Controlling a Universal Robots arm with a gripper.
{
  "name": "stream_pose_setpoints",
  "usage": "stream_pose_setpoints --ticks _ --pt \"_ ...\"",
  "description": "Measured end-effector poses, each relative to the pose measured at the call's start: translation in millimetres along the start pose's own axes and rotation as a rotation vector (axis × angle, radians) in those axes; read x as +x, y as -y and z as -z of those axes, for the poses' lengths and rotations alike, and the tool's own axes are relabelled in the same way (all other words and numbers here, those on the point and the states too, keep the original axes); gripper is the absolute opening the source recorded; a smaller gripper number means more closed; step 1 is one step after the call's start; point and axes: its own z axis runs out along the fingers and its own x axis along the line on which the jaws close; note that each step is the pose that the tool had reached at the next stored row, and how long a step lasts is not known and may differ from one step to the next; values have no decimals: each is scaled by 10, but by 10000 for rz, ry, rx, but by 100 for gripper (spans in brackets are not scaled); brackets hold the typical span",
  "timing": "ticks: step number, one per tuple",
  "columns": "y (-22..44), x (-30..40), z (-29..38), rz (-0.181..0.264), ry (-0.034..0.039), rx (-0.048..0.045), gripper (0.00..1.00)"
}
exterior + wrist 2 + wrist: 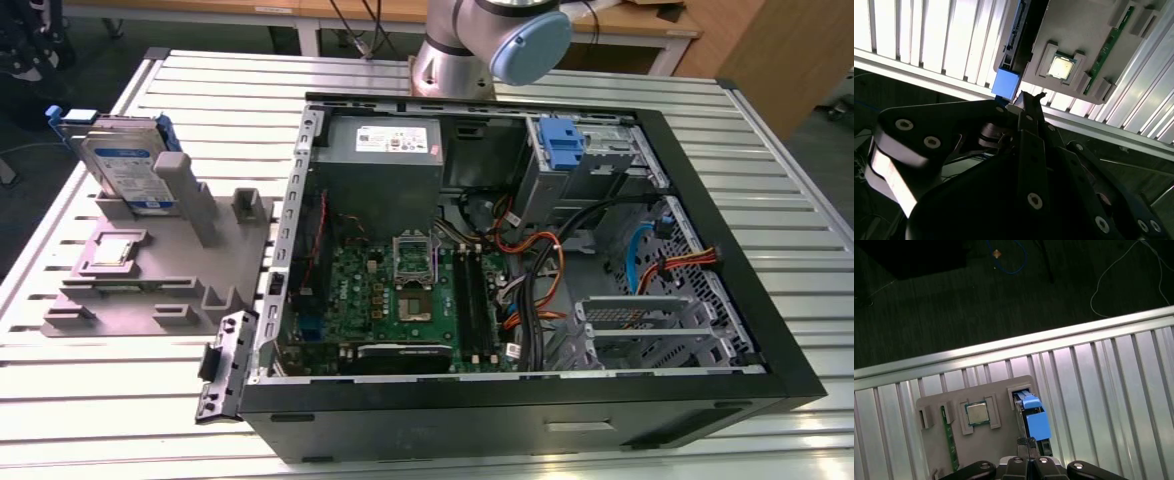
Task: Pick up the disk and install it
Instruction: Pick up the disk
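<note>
Ribbed aluminium slats make up the work table [120, 400], and past its edge both wrist views show a dark floor with loose cables. On the table lies an open black computer case [534, 425], with the grey base of the robot arm [487, 40] behind it. At the exterior view's left of the case lies a flat grey plastic holder plate [160, 290]. The disk [127, 170], a silver-grey rectangular drive with a white-and-blue label and blue plastic rails, stands on edge in a slot of this plate and leans a little. So it is not yet picked up, and the bay in the case holds a bare blue plastic bracket [563, 140]. A square silver processor chip [977, 413] and a green memory stick [950, 440] sit in other pockets of the plate, near the disk. The black gripper [1027, 442] hangs over the blue end of the disk [1035, 422]. Its fingertips seem pressed together with nothing between them, and it does not appear to touch the drive. One risk, as a judgement, is that a descent with the fingers closed would strike the top edge of the disk instead of straddling it. A grip that is off centre could also lever the leaning drive against its slot, or catch on a plastic rail. Inside the case, the orange and black cables near the bay could snag the drive.
</note>
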Motion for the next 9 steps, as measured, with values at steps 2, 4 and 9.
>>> stream_pose_setpoints --ticks 2,4,9 --pt "0 0 0 0 0 0 10" --pt "0 0 0 -1 1 0 10" --pt "0 0 0 0 10 -3 10"
